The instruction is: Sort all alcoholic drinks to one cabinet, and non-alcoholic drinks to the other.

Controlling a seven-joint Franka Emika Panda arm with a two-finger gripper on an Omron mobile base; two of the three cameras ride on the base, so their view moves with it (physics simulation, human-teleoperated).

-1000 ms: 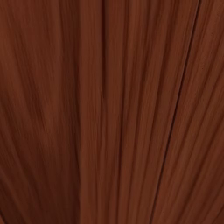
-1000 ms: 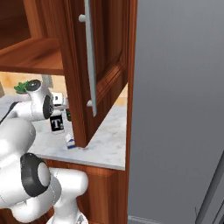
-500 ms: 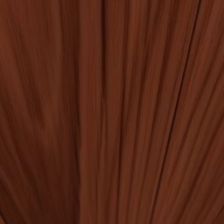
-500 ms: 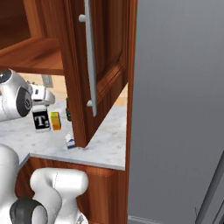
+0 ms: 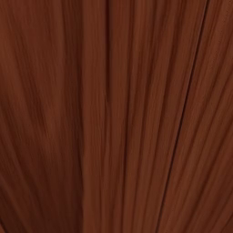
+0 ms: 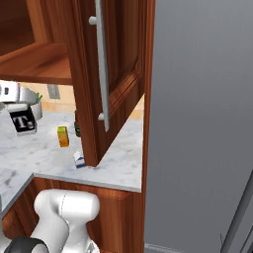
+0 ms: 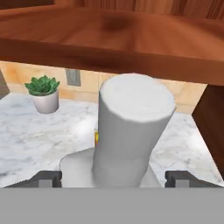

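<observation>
- At the left edge of the right base view, the gripper [image 6: 17,109] is clamped on the square bottle [image 6: 23,122], lifted above the counter [image 6: 118,163].
- Juice carton [image 6: 63,136] and milk carton [image 6: 79,159] stand on the counter near the open handled door [image 6: 106,79].
- Overhead, the shelf [image 7: 131,39].

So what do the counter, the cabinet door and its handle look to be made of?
The counter looks like polished marble or stone: white with grey veining. The cabinet door appears to be wood, dark red-brown with visible grain and a slight sheen. Its handle looks like brushed metal: a smooth, silver-grey bar.
</observation>
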